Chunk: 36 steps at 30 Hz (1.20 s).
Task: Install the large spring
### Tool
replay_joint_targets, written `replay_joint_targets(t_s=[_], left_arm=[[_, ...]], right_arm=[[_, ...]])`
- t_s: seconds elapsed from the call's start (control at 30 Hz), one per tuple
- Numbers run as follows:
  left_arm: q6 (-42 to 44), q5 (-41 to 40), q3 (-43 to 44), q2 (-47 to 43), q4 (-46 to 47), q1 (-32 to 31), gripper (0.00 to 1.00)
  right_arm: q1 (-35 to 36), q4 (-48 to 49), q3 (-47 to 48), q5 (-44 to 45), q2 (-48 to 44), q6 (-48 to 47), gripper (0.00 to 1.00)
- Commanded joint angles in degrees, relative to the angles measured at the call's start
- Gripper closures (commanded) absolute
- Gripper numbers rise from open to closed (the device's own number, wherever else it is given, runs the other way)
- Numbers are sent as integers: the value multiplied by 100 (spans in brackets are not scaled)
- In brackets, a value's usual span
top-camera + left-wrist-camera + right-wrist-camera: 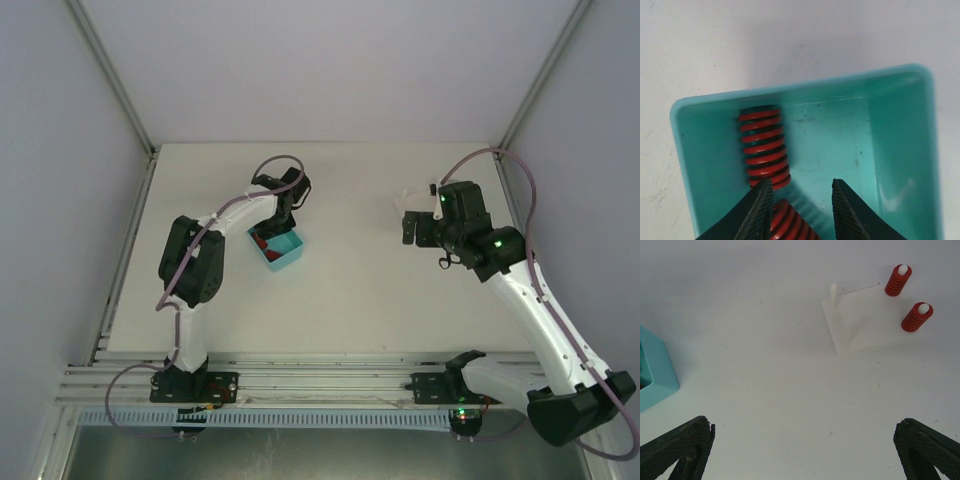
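A teal bin (805,87) holds two thick red springs. One spring (762,147) lies against the bin's left wall. The other, the large spring (787,222), lies slantwise below my left gripper's (801,184) fingers, not gripped; the jaws are part open and still opening above it. From above, the left gripper (285,215) reaches down into the bin (292,258). My right gripper (803,424) hangs wide open and empty above the table. Ahead of it stands a white base plate (865,325) with a bare peg (833,290).
Two smaller red springs (898,281) (916,317) sit on pegs at the plate's far side. The teal bin's corner (657,370) shows at the left of the right wrist view. Walls and frame posts enclose the table (350,300) on three sides.
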Motion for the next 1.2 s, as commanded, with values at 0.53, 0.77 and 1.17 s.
replay_joint_targets(t_s=[0.53,0.77,1.17], left_arm=[[-250,-422,-38,589,-145,9,54],[-295,-385,-219,689,58,5,54],[-175,-337,-283,934,372,-43,54]], right_arm=[[31,-673,95,198,-290,-3,1],[31,-781,69,264,-386,15,1],[31,-873,84,293,-405,179,1]])
